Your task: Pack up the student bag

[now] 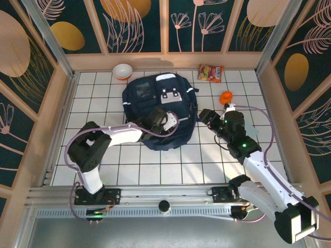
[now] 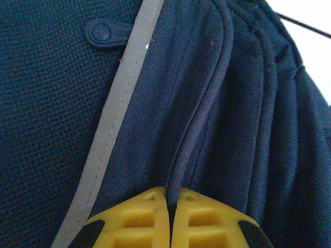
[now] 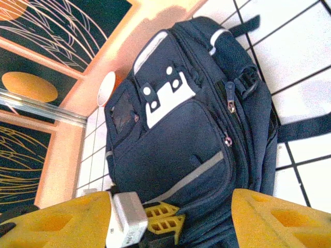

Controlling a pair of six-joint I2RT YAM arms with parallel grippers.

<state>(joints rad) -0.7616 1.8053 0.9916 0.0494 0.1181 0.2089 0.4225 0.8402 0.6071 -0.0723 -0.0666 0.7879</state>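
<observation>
item: student bag (image 1: 155, 103). position: lies flat, front pockets up, on the white tiled table (image 1: 155, 165), middle to far part, between the two arms. a bowl (image 1: 122, 71) and a snack packet (image 1: 211, 73) lie near the far wall, apart from it.

left gripper (image 2: 170, 209): clenched on the bag, with a raised piped seam pinched between its yellow fingers, at the near end of the bag beside the grey reflective stripe (image 2: 116, 119).

right gripper (image 1: 206, 117): released, fingers spread, nothing between them. it is just beside the bag's right edge and facing it.

handling, judged: soft woven fabric that folds and sags, so a pinch lifts only one layer. it looks bulky but probably light while slack. the mesh weave should grip well. zip pulls (image 3: 228, 140) are small and fiddly.

best holds, judged: piped seams, straps, or the fabric beside a zip, one arm bracing while the other pulls.
</observation>
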